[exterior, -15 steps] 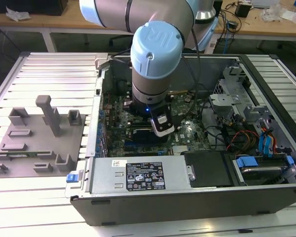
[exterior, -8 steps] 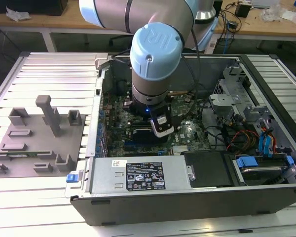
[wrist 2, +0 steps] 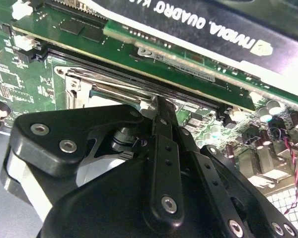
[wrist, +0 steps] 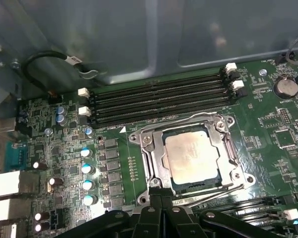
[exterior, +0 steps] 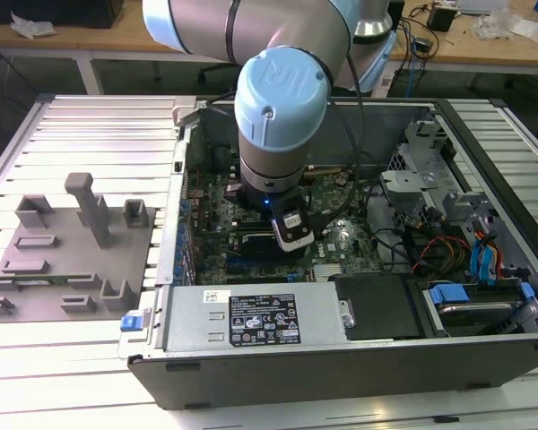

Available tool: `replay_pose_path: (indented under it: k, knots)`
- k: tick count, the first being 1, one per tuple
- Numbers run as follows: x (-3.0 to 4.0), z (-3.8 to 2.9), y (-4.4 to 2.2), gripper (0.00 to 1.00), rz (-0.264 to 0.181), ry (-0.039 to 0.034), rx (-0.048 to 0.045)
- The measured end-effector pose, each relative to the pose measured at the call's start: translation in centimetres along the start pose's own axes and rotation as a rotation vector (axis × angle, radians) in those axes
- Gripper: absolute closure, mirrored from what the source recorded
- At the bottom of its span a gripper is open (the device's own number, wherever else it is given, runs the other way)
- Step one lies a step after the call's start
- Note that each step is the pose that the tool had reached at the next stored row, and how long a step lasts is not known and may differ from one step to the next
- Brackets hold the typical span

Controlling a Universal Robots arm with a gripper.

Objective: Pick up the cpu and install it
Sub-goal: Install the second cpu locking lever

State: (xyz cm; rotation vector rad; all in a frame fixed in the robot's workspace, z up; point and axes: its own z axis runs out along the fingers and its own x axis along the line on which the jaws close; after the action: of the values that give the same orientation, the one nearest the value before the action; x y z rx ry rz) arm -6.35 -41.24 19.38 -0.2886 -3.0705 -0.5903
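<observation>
The cpu (wrist: 191,158) lies flat inside the square metal socket frame (wrist: 144,144) on the green motherboard, its pale silver top facing up. In both wrist views my black gripper (wrist: 161,194) has its fingertips pressed together with nothing between them. They stand at the socket's edge beside the cpu, just over the thin metal lever (wrist: 213,193). The second wrist view shows the same gripper (wrist 2: 159,105) tips low over the socket frame (wrist 2: 89,82). In the exterior view the arm's wrist (exterior: 273,161) reaches down into the open computer case (exterior: 278,376).
Black memory slots (wrist: 159,99) run alongside the socket, and a graphics card (wrist 2: 188,34) stands close by. A power supply (exterior: 251,318) fills the case's near side. Drive bays and cables (exterior: 448,233) crowd the exterior view's right. A grey tray (exterior: 72,260) with upright fixtures lies at the left.
</observation>
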Motion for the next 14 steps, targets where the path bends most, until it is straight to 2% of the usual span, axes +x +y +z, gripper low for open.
replay_pose_path:
  k: [4,6,7,9,11,14]
  knots:
    - [-0.07,-0.29,0.12,0.89,0.004,-0.0008,0.0004]
    - [-0.06,-0.88,0.35,0.89,0.006,-0.0013,0.0005]
    - [-0.03,-1.65,0.65,0.89,0.007,-0.0016,0.0006]
    - [0.00,-2.48,0.98,0.89,0.008,-0.0019,0.0006]
    - [0.07,-4.14,1.63,0.89,0.009,-0.0025,0.0016]
    - [0.10,-5.76,2.29,0.89,0.010,-0.0032,0.0032]
